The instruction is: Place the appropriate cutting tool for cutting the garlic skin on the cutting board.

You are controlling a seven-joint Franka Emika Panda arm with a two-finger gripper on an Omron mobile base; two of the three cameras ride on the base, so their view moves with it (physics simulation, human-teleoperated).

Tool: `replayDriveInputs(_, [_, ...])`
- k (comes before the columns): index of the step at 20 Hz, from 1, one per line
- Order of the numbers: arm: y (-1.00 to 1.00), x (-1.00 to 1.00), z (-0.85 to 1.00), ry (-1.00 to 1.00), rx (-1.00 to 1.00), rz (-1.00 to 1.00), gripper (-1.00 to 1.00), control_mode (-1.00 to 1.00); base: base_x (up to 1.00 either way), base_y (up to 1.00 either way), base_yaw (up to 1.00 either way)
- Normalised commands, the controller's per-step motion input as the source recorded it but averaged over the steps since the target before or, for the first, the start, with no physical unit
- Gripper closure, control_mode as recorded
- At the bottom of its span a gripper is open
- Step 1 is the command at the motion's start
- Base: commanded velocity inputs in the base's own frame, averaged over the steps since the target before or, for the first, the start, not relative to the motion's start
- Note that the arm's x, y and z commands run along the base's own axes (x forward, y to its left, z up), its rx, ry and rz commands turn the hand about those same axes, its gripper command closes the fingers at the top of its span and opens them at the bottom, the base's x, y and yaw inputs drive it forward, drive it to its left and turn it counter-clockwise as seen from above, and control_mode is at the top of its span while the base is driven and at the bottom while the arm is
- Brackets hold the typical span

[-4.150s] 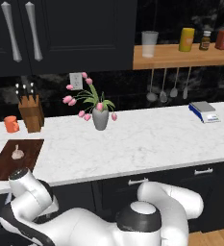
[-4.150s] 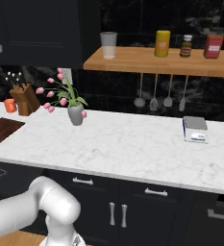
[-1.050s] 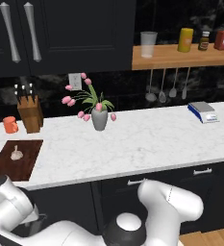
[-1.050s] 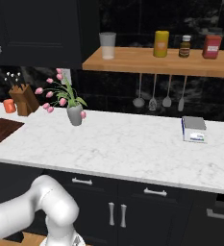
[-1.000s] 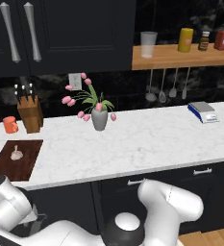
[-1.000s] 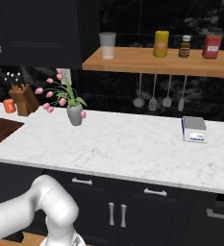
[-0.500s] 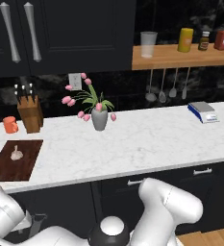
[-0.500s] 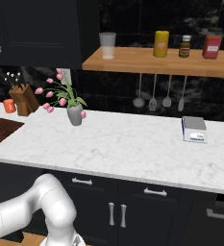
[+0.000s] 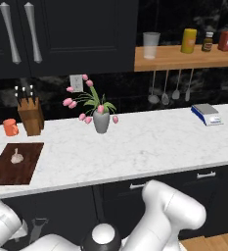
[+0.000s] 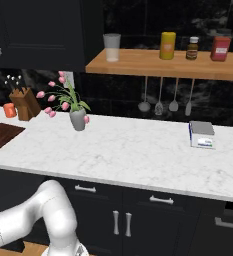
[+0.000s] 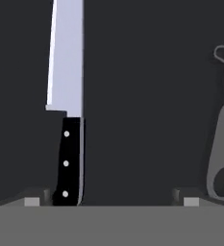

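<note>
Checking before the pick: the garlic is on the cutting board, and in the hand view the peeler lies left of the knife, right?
Not quite. The garlic does sit on the cutting board, as the left base view shows. But in the hand view the peeler lies to the right of the knife, not left; the two are apart.

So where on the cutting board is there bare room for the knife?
The garlic sits in the upper middle of the cutting board; the near half is bare. Crowded just behind it: knife block and orange cup.

garlic (image 9: 16, 156) on cutting board (image 9: 8, 171) | peeler (image 9: 38, 228), maybe, below counter (image 9: 149, 147)
</note>
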Motion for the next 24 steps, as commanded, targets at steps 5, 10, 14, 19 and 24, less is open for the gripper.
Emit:
replayDriveInputs(5, [0.32,0.07,-0.29,0.00,0.00,0.00,-1.00,-1.00,0.00,0.00,0.00])
replayDriveInputs(10, [0.26,0.00,-0.30,0.00,0.00,0.00,-1.00,-1.00,0.00,0.00,0.00])
replayDriveInputs(14, [0.04,0.03,-0.40,0.00,-0.02,0.00,-1.00,-1.00,0.00,0.00,0.00])
replayDriveInputs(19, [0.00,0.03,-0.21,0.00,0.00,0.00,1.00,-1.00,0.00,0.00,0.00])
replayDriveInputs(24, [-0.11,-0.44,-0.58,0.00,-0.02,0.00,1.00,-1.00,0.00,0.00,0.00])
